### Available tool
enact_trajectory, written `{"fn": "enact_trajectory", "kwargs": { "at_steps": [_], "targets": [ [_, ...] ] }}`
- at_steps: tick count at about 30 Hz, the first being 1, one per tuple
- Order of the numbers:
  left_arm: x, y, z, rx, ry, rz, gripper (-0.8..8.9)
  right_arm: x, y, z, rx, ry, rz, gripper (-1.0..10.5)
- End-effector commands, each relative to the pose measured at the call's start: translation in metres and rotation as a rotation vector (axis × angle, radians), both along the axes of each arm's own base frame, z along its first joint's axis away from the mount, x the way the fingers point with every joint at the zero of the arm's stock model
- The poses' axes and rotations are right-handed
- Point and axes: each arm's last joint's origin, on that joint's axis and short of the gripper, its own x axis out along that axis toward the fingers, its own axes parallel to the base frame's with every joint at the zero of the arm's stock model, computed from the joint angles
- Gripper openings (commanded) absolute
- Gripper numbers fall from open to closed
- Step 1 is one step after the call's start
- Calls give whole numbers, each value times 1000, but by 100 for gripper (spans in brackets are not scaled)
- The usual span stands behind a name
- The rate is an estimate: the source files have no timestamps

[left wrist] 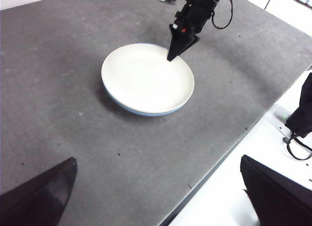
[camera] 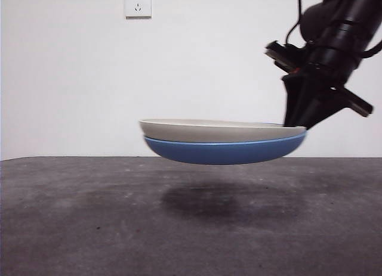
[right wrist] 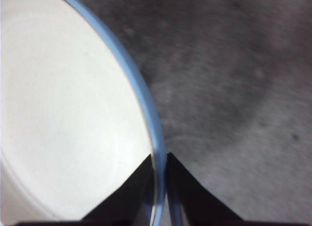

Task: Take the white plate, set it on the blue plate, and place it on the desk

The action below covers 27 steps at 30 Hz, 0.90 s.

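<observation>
White plate [camera: 221,130] nested in blue plate [camera: 224,151], stack level, lifted clear off desk [camera: 71,222], shadow beneath. Right end effector [camera: 296,124] clamped on both rims at stack's edge, one jaw inside, one outside. Left end effector [left wrist: 156,194] well apart from stack, jaws spread wide, holding nothing.

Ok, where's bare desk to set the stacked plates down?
The right gripper is shut on the rims of the white plate and blue plate, holding the stack above the desk. The desk directly beneath shows only their shadow. The left wrist view shows bare desk all round the stack. The left gripper waits, open, near the desk's edge.
</observation>
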Motion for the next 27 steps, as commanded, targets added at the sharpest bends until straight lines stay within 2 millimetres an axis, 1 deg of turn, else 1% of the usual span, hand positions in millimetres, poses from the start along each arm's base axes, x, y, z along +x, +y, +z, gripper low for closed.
{"fn": "enact_trajectory", "kwargs": {
  "at_steps": [1, 4, 7, 11, 16, 19, 27],
  "targets": [
    [0, 0, 4, -3, -27, -11, 665, 5, 12, 0, 27, -3, -10, 10],
    [0, 0, 4, -3, -27, -11, 665, 6, 20, -4, 33, 1, -7, 10],
    [0, 0, 4, -4, -27, -11, 665, 10, 26, -16, 23, 35, 1, 10],
    [0, 0, 4, -4, -26, -10, 665, 14, 33, -37, 2, 93, 20, 10],
    [0, 0, 4, -4, -26, -10, 665, 18, 40, -55, -40, 119, 34, 10],
    [0, 0, 4, -4, -26, -10, 665, 19, 41, -59, -82, 112, 29, 10],
    [0, 0, 4, -7, -31, -10, 665, 14, 46, -60, -91, 121, 79, 10]
  ]
}}
